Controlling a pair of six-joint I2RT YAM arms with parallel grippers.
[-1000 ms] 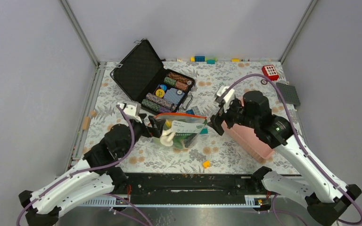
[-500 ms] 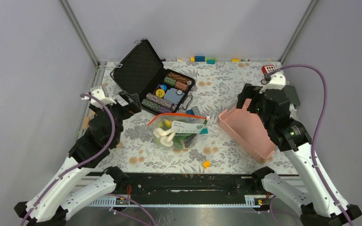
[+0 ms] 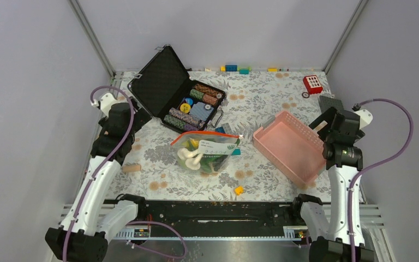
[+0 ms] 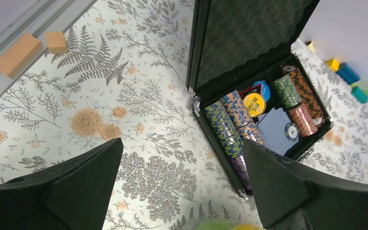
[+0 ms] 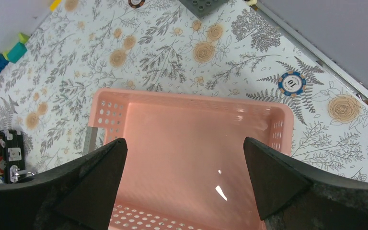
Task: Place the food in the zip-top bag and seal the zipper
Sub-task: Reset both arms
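1. The left arm [image 3: 95, 180] rises steeply from its base at the near left corner, and its wrist is held high over the left edge of the floral-patterned desk [image 3: 262, 93].
2. The left hand [image 4: 183, 143] has its two black fingers spread wide apart and holds nothing. It looks down on bare desk just beside the open black hard case [image 4: 249, 38], which has rows of poker chips [image 4: 230, 124] in it.
3. Two plain wooden blocks [image 4: 17, 53] lie close together near the desk's left rail, well apart from that hand.
4. The right arm [image 3: 341, 185] stands nearly upright at the near right corner, with its wrist raised above the right end of the pink perforated plastic basket [image 5: 191, 96].
5. The right hand [image 5: 185, 141] is likewise spread wide and empty, hanging over the basket's hollow without touching it.
6. The clear floppy zip-top bag [image 3: 218, 147] lies on its side in the middle of the desk, between the two arms and well apart from both hands.
7. The small toy foods [image 3: 188, 157] sit inside the bag: white mushroom-like pieces at the left, with yellow and green pieces behind the white label.
8. The thin orange-red zipper strip [image 3: 204, 132] runs along the bag's far edge, on the side facing the case. Whether it is pressed closed along its whole length cannot be told.
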